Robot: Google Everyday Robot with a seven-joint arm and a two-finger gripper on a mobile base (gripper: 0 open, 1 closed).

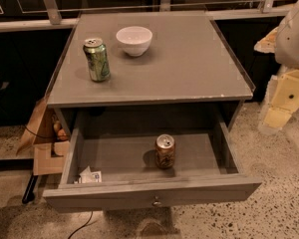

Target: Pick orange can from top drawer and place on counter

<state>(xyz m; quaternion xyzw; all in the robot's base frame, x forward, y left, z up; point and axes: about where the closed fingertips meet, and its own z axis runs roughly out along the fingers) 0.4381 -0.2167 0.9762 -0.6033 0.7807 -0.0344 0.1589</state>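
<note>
The orange can (165, 151) stands upright inside the top drawer (149, 193), right of the drawer's middle, with its silver top showing. The drawer is pulled out wide below the counter (189, 68), and its small round knob (156, 201) is on the front panel. My gripper (281, 108), with its white and yellowish arm parts, hangs at the right edge of the view. It is to the right of the cabinet, apart from the can and the drawer, and holds nothing that I can see.
A green can (96, 59) and a white bowl (134, 40) stand on the counter's left half. A small white packet (89, 176) lies in the drawer's front left corner. A brown cardboard box (45, 143) sits on the floor left of the cabinet.
</note>
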